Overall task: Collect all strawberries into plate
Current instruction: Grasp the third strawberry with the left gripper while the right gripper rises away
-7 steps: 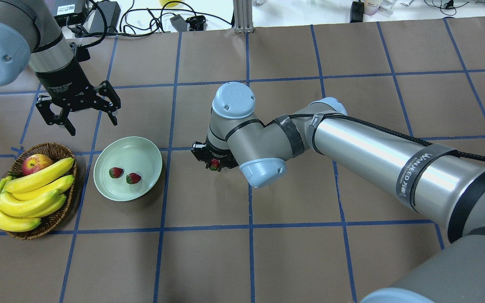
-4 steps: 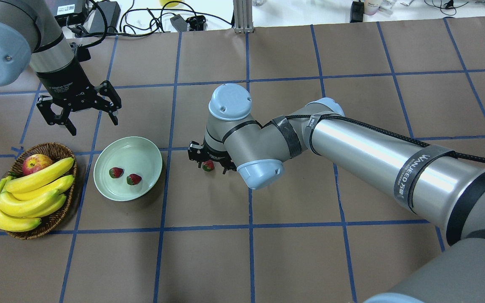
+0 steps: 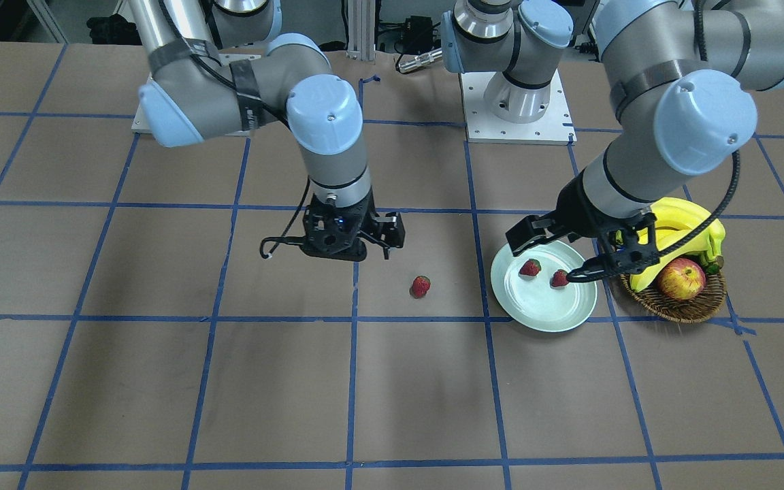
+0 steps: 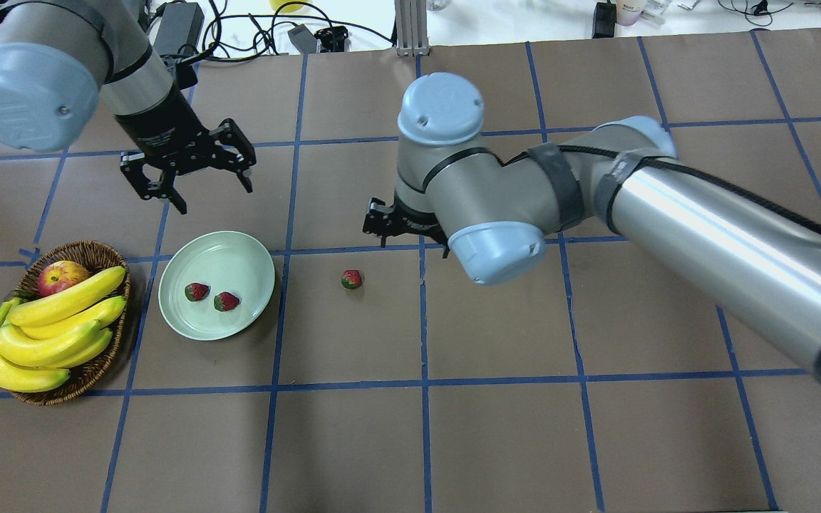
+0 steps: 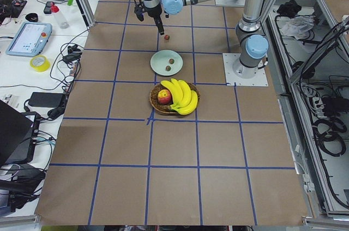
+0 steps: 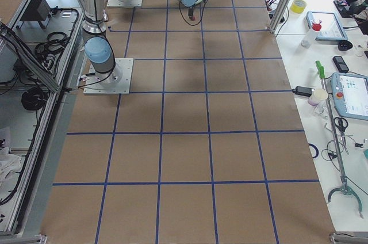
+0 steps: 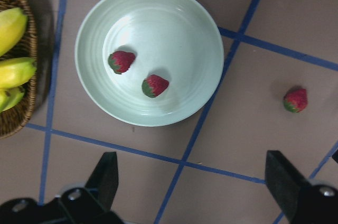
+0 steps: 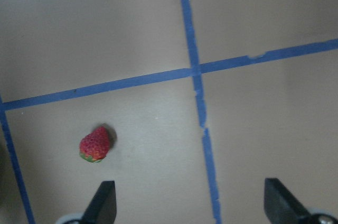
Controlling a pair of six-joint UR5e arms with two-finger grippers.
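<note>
Right claw [image 3: 348,239]: black two-finger tool, jaws spread wide with nothing between them, hanging above the table.
Nearest thing: small red strawberry [image 4: 351,279] with a green leafy top, lying alone on the brown paper-covered tabletop [image 4: 496,427], below this claw and off toward one finger rather than centred in the gap.
Farther on: pale mint-green round glossy plate [image 4: 229,258], past the lone berry, holding two red strawberries [image 4: 197,291] side by side near its middle.
Above the plate: left claw [image 7: 193,182], likewise wide open and empty, looking down on the dish.
Farthest: brown wicker basket [image 4: 90,251] of yellow bananas [image 4: 54,320] and a red-yellow apple [image 4: 61,276], just beyond the plate.
Risk: a straight descent from this offset would likely land beside the berry; a pinch on its rounded, tapering body could squirt it sideways.
Right arm pose: forearm stretched across the table, wrist folded so the tool points straight down.
Left arm pose: wrist angled downward, tool tilted over the plate's rim.
</note>
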